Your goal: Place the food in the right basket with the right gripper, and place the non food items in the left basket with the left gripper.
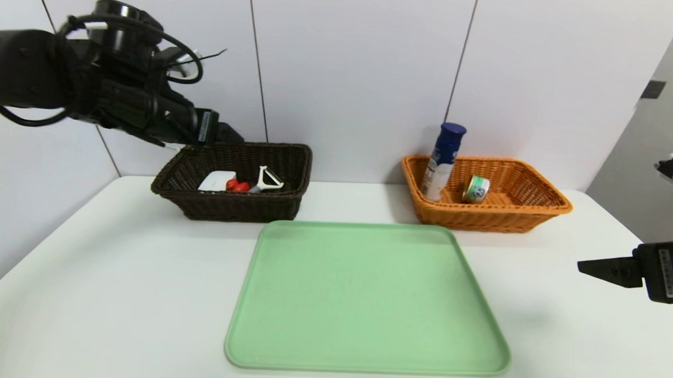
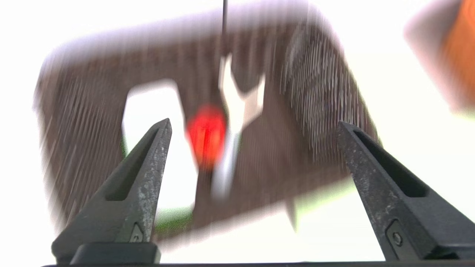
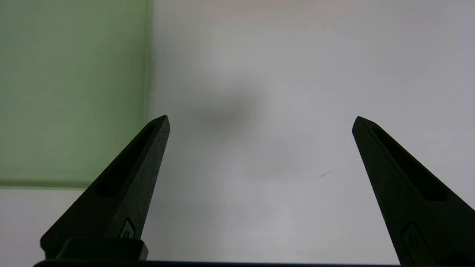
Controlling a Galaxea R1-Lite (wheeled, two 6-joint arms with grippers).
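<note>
The left hand (image 2: 254,128) is hanging in the air above the left basket (image 1: 232,205), with its two fingers standing wide apart and holding nothing. This dark brown basket is sitting on the white table (image 1: 114,293) at about 11 o'clock from the green tray (image 1: 366,302), and it is carrying the non food items: the white oblong case (image 1: 216,181), the small red object (image 1: 235,185) just beside it, and the white peeler (image 1: 267,180) touching the red object on its other side. The right basket (image 1: 503,217), orange-tan, is sitting at about 1 o'clock from the tray, well apart from the dark one. Inside it the blue bottle (image 1: 443,159) is standing a little tilted, and the round tin can (image 1: 476,189) is lying on its side next to the bottle. The right hand (image 3: 259,120) is hovering over the bare table at about 3 o'clock from the tray, near its edge, with its fingers spread wide and nothing between them.
</note>
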